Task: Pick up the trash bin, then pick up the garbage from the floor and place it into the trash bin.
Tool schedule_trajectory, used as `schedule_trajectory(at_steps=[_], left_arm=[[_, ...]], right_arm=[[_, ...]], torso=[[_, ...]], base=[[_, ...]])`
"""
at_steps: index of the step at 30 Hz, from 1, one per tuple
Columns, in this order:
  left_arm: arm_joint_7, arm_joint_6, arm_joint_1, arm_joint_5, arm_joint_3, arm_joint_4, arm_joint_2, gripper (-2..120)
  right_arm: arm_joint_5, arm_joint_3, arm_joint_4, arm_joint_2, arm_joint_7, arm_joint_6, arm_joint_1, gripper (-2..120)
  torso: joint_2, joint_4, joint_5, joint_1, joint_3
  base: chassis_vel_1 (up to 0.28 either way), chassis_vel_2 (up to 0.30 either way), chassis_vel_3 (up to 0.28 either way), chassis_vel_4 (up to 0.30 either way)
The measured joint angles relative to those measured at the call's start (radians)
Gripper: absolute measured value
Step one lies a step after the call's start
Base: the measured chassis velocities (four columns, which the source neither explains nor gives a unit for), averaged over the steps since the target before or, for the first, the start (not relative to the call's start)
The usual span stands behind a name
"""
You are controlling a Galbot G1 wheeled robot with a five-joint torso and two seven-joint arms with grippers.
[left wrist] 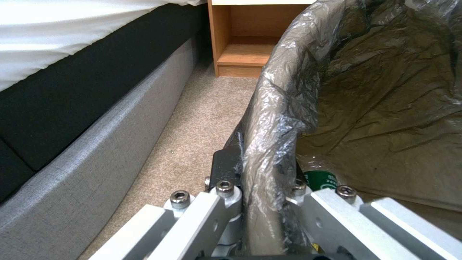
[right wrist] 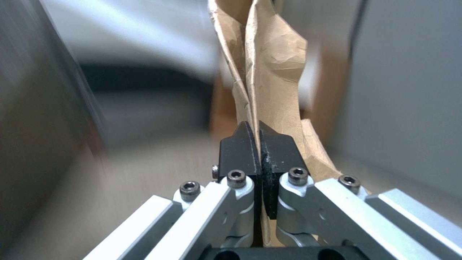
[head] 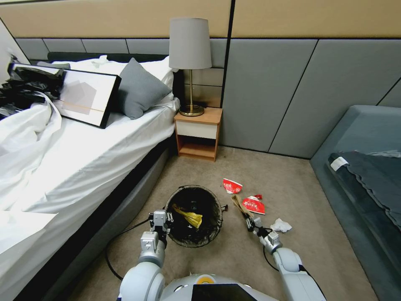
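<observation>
The trash bin (head: 193,187), round with a dark liner bag over its rim, is on the carpet in front of me. A yellow wrapper (head: 190,217) lies inside it. My left gripper (head: 165,218) is shut on the bin's near-left rim; in the left wrist view the gripper (left wrist: 260,173) pinches the liner-covered rim (left wrist: 277,119), and a green-labelled item (left wrist: 321,179) shows inside. My right gripper (head: 250,222) is right of the bin, shut on a tan paper bag (head: 239,205) that sticks up from the gripper (right wrist: 260,144) as a creased bag (right wrist: 272,72). Garbage on the floor: two red-and-white wrappers (head: 232,185) (head: 253,205) and a white tissue (head: 281,225).
A bed (head: 83,159) with a grey base runs along the left, close to the bin. A wooden nightstand (head: 198,133) with a lamp (head: 190,46) stands ahead by the wall. A grey sofa (head: 367,167) lies to the right. A black cable (head: 109,251) trails on the carpet.
</observation>
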Motion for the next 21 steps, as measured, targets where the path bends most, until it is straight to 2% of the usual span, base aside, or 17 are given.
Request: schedule_trajectory(at_steps=[1,2,3,5,6,8,9,10,12,16,21], left_arm=[[0.0,0.0,0.0,0.0,0.001,0.002,0.0,2],[0.0,0.0,-0.001,0.0,0.002,0.002,0.0,2],[0.0,0.0,-0.001,0.0,0.002,0.002,0.0,2],[0.001,0.0,-0.003,0.0,0.005,0.002,-0.001,2],[0.001,0.0,-0.003,0.0,0.005,0.002,-0.001,2],[0.002,-0.001,-0.009,0.0,0.009,0.008,0.001,2],[0.002,-0.001,-0.009,0.0,0.009,0.008,0.001,2],[0.002,-0.001,-0.015,0.0,0.009,0.013,0.004,2],[0.002,-0.001,-0.015,0.0,0.01,0.013,0.004,2],[0.002,-0.001,-0.014,0.0,0.023,0.02,0.004,2],[0.002,-0.001,-0.014,0.002,0.03,0.02,0.003,2]], right_arm=[[0.018,-0.028,0.11,0.0,0.002,0.0,-0.029,0],[0.024,-0.043,0.166,-0.001,0.002,-0.002,-0.042,0],[0.024,-0.043,0.166,-0.001,0.002,-0.002,-0.042,0],[0.031,-0.079,0.272,-0.005,0.002,-0.013,-0.071,0],[0.031,-0.079,0.272,-0.005,0.002,-0.013,-0.071,0],[0.032,-0.133,0.338,-0.015,0.009,-0.027,-0.104,0],[0.032,-0.133,0.338,-0.015,0.009,-0.027,-0.104,0],[0.024,-0.194,0.358,-0.026,0.019,-0.035,-0.134,0],[0.016,-0.212,0.359,-0.027,0.02,-0.036,-0.142,0],[-0.042,-0.299,0.319,-0.024,0.021,-0.028,-0.163,0],[-0.07,-0.335,0.284,-0.02,0.021,-0.022,-0.165,0]], torso=[[0.0,0.0,0.0003,0.0,0.0],[0.0,0.0,0.0002,0.0,0.0],[0.0,0.0,0.0002,0.0,0.0],[0.0,0.0,0.0,0.0,0.0],[0.0,0.0,0.0,0.0,0.0],[0.0,0.0001,0.0001,0.0,0.0],[0.0,0.0001,0.0001,0.0,0.0],[0.0,-0.0002,0.0001,0.0,0.0],[0.0,-0.0002,0.0004,0.0,0.0],[0.0,0.0,0.0003,0.0,0.0],[0.0,0.0,0.0003,0.0,0.0]], base=[[0.0,0.0,0.0,0.0],[0.0,0.0,0.0,0.0],[0.0,0.0,0.0,0.0],[0.0,0.0,0.0,0.0],[0.0,0.0,0.0,0.0],[0.0,0.0,0.0,0.0],[0.0,0.0,0.0,0.0],[0.0,0.0,0.0,0.0],[0.0,0.0,0.0,0.0],[0.0,0.0,0.0,0.0],[0.0,0.0,0.0,0.0]])
